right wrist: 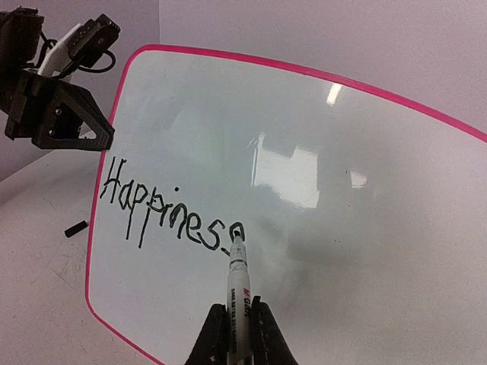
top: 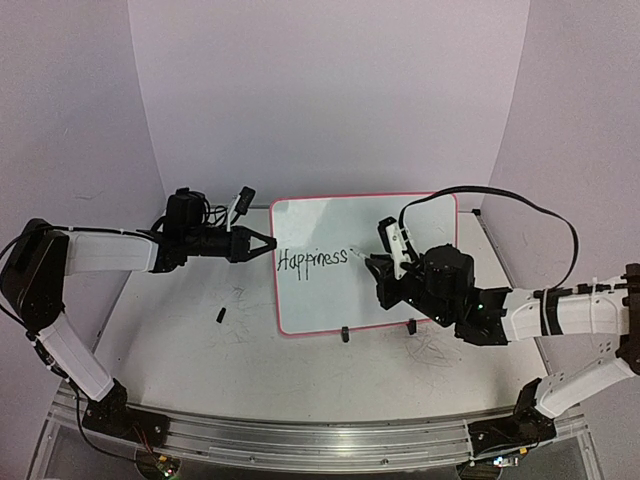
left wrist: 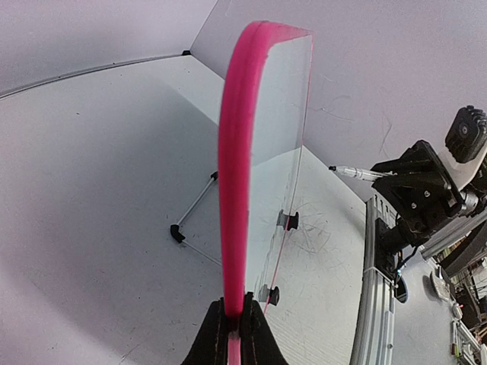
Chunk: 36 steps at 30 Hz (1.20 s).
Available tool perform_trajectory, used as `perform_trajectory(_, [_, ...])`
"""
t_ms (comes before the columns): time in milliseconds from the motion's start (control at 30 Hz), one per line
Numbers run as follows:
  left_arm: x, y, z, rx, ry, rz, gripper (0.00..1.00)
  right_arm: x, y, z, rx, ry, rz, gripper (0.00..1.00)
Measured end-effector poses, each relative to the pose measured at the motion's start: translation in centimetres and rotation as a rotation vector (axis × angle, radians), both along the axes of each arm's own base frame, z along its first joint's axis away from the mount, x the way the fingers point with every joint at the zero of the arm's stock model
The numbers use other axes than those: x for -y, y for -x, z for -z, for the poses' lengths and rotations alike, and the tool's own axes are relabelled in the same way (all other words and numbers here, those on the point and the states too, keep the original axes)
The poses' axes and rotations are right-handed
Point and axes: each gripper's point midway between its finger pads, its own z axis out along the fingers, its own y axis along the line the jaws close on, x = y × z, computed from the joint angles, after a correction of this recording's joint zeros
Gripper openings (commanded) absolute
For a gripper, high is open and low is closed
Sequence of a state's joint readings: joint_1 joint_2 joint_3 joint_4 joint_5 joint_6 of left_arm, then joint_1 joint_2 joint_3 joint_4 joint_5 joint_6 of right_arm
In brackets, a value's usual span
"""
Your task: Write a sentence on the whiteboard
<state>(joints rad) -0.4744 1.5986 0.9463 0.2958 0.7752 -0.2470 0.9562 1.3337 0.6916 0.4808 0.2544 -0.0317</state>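
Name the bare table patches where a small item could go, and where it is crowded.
Free: the table between the whiteboard and the rail; also left of it, around the small black piece. Crowded: its left rim, pinched by the left fingers, and its right front, where the right fingers hold the marker.

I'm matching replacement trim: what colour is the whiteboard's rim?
Bright pink, seen best along the whiteboard edge in the left wrist view.

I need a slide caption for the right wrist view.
Right pincer holds a marker, tip at the end of "Happiness" on the whiteboard.
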Motion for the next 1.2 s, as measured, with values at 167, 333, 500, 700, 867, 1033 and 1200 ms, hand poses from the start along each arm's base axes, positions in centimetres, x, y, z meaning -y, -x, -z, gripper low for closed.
perform_trajectory(167, [0.0, 0.0, 0.0, 0.005, -0.002, 0.002, 0.0, 0.2, -0.4, 0.4, -0.003, 0.014, 0.025, 0.0])
perform_trajectory(333, [0.0, 0.0, 0.0, 0.006, -0.002, 0.003, 0.0, 0.6, -0.7, 0.3, 0.001, 0.013, 0.058, 0.0])
perform_trajectory(500, [0.0, 0.1, 0.0, 0.006, -0.001, 0.005, 0.0, 0.9, -0.8, 0.3, -0.015, -0.014, 0.082, 0.0])
perform_trajectory(700, [0.0, 0.1, 0.0, 0.005, 0.0, 0.009, 0.0, 0.8, -0.9, 0.6, -0.027, -0.023, 0.087, 0.0])
perform_trajectory(867, [0.0, 0.1, 0.0, 0.005, 0.0, 0.009, 0.0, 0.9, -1.4, 2.1, -0.05, -0.002, 0.113, 0.0])
perform_trajectory(1033, [0.0, 0.1, 0.0, 0.005, -0.001, 0.009, 0.0, 1.2, -1.7, 2.5, -0.057, -0.001, 0.137, 0.0])
perform_trajectory(1200, [0.1, 0.2, 0.0, 0.005, 0.0, 0.01, 0.0, 1.4, -1.9, 2.5, -0.055, -0.001, 0.15, 0.0])
